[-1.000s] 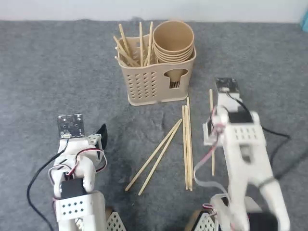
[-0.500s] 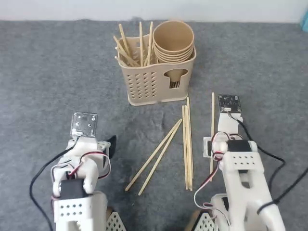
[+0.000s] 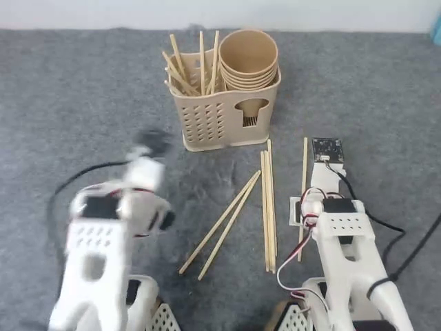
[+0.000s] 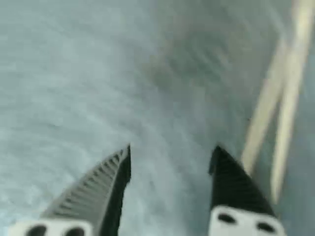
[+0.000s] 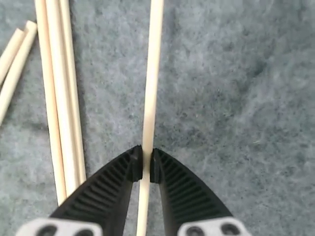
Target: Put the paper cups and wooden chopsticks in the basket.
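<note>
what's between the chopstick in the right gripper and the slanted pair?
A bundle of straight chopsticks lies there, side by side, roughly parallel to the gripped chopstick. Clear in the high view and the right wrist view.

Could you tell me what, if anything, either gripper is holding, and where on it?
The right gripper pinches a single chopstick partway along its shaft; the left gripper, fingers open, holds nothing.

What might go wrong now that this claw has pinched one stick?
The right gripper pinches the chopstick only at its fingertips, so the stick may swivel or slip when lifted. The basket already holds leaning chopsticks, which might block this one from dropping in.
</note>
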Controlling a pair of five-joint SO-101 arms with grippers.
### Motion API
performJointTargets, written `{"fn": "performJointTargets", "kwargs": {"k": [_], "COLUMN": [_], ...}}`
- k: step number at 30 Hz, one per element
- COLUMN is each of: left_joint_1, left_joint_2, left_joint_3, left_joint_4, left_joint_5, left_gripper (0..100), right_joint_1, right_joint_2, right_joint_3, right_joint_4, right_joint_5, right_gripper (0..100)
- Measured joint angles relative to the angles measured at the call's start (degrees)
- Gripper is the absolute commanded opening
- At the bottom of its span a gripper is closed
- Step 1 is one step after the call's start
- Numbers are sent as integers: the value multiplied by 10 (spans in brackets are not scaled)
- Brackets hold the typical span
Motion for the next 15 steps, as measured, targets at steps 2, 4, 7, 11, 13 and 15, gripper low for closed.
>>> {"fn": "performJointTargets", "kwargs": {"k": [2, 4, 7, 11, 13, 15], "left_joint_1": [57, 111, 178, 253, 276, 284], "left_joint_2": [85, 134, 154, 160, 161, 161], "left_joint_3": [-8, -10, -11, -11, -9, 5], "left_joint_4": [4, -14, -47, -61, -76, -106], "left_joint_5": [-37, -38, -14, 22, 36, 43], "left_gripper": [167, 160, 197, 274, 303, 308], "right_joint_1": [0, 1, 1, 0, 0, 0], "right_joint_2": [0, 0, 0, 0, 0, 0], "right_joint_3": [4, 4, 4, 4, 4, 4], "right_joint_4": [-1, -1, -1, -1, -1, -1], "right_joint_5": [0, 0, 0, 0, 0, 0], "right_gripper": [8, 8, 8, 8, 8, 8]}}
